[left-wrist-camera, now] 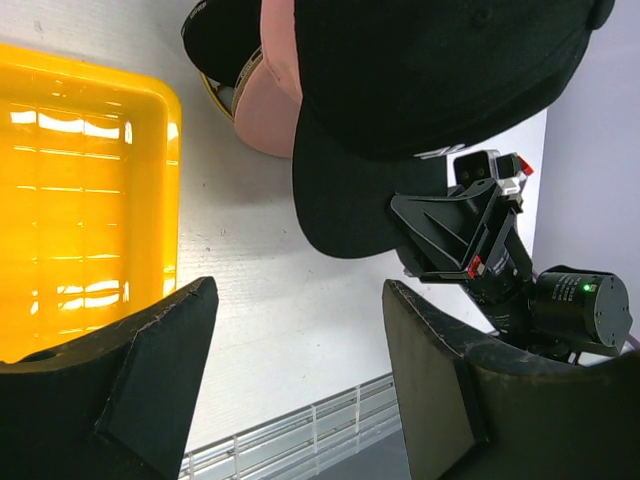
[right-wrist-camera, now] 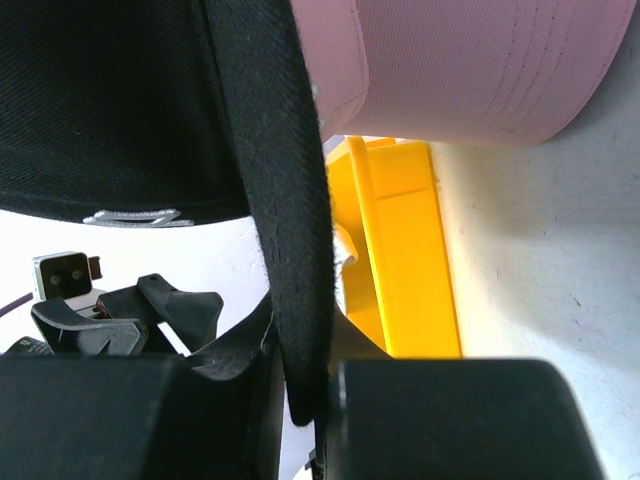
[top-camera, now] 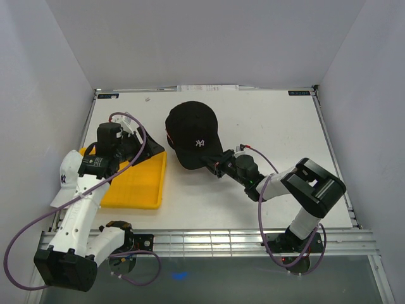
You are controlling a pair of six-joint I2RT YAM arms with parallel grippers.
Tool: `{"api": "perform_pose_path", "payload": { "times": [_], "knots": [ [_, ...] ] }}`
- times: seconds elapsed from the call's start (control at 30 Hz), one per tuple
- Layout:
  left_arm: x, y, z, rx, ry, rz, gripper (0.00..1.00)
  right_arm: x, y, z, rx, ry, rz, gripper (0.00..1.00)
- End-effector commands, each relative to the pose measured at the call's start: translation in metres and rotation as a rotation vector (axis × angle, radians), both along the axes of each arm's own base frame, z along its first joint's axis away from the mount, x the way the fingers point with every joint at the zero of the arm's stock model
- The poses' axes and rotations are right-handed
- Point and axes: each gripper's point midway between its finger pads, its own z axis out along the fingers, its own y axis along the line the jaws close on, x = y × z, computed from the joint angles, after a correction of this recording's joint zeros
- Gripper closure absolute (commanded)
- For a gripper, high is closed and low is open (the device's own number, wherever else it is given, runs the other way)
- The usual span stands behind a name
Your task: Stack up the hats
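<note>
The black cap [top-camera: 195, 134] with the white NY logo is sitting near the middle of the table [top-camera: 285, 126]. It is resting on top of the pink cap [left-wrist-camera: 262, 105], whose brim is showing from under it in the left wrist view. The right gripper [top-camera: 213, 166] is pinching the black cap's brim at its near edge, its jaws drawn in narrow on the fabric. In the right wrist view the brim's edge is running straight down between the two fingers [right-wrist-camera: 440, 420]. The left gripper [left-wrist-camera: 300, 380] is hanging wide apart and holding nothing, over the table just beside the right rim of the yellow tray [top-camera: 142, 190] and apart from the stacked caps. The white cap [top-camera: 65, 179] is lying at the table's left edge, just beside the tray and partly under the left arm.
</note>
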Motion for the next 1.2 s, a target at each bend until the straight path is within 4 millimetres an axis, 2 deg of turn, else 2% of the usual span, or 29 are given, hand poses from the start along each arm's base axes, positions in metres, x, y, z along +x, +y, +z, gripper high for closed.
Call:
{"api": "perform_pose_path", "payload": {
  "times": [0.0,0.43,0.57,0.6,0.7,0.9,1.17],
  "knots": [
    [0.003,-0.001,0.003,0.003,-0.025,-0.01,0.23,-0.049,-0.059,-0.156,-0.457,0.383,-0.003,0.92],
    [0.003,-0.001,0.003,0.004,-0.027,-0.013,0.23,-0.053,-0.065,-0.166,-0.487,0.403,0.012,0.92],
    [0.003,-0.002,0.007,0.0,-0.034,-0.015,0.23,-0.05,-0.061,-0.161,-0.485,0.389,0.021,0.71],
    [0.003,-0.002,0.007,-0.001,-0.035,-0.014,0.23,-0.048,-0.06,-0.158,-0.484,0.379,0.023,0.61],
    [0.003,-0.001,0.007,-0.002,-0.032,-0.01,0.23,-0.046,-0.058,-0.154,-0.486,0.37,0.026,0.49],
    [0.001,-0.001,0.009,-0.008,-0.035,-0.007,0.23,-0.046,-0.058,-0.147,-0.483,0.357,0.032,0.41],
    [0.001,-0.002,0.013,-0.016,-0.039,0.0,0.23,-0.041,-0.058,-0.127,-0.485,0.308,0.034,0.41]
  ]
}}
